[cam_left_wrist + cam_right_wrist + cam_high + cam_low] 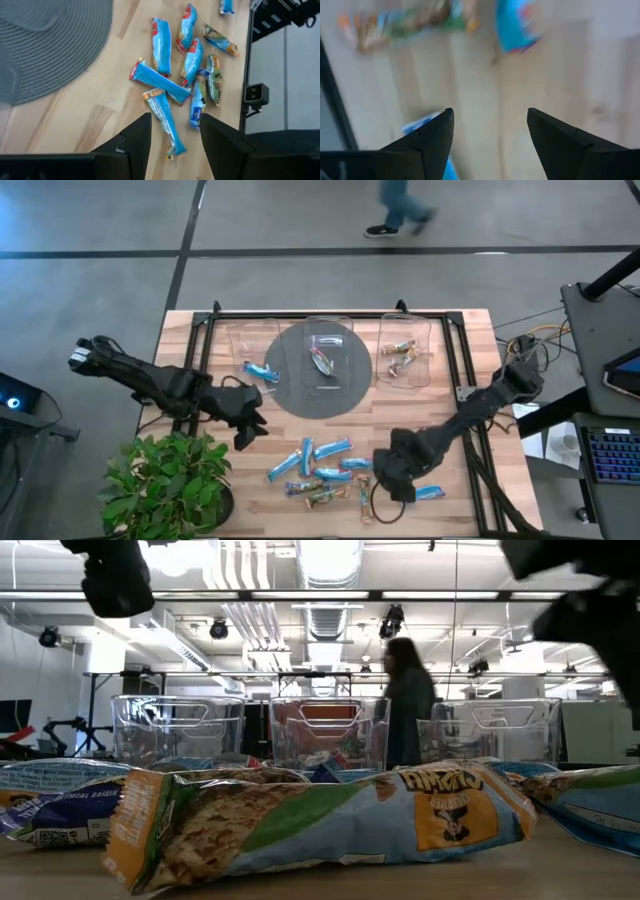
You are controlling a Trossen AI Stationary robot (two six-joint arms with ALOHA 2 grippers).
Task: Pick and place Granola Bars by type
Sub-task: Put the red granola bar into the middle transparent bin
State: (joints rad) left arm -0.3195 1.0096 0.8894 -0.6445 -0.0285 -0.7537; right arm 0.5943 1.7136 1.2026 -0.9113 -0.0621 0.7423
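Note:
Several granola bars [318, 470] lie in a loose pile flat on the wooden table near its front edge; most are bright blue, some brown/gold and green. My left gripper [250, 430] hangs open above the table, left of the pile. In the left wrist view its fingers [172, 135] frame a blue bar [165, 117]. My right gripper [395, 480] hangs open, right of the pile, beside a lone blue bar [430, 493]. That bar shows by one finger in the right wrist view [422, 125]. Both arms are raised in the low view.
Three clear bins stand at the far side: the left [250, 345] holds a blue bar, the middle [328, 350] a multicoloured one, the right [405, 350] brown/gold ones. A grey round mat [300, 395] lies under the middle bin. A potted plant [170, 480] stands front left. A person walks beyond the table.

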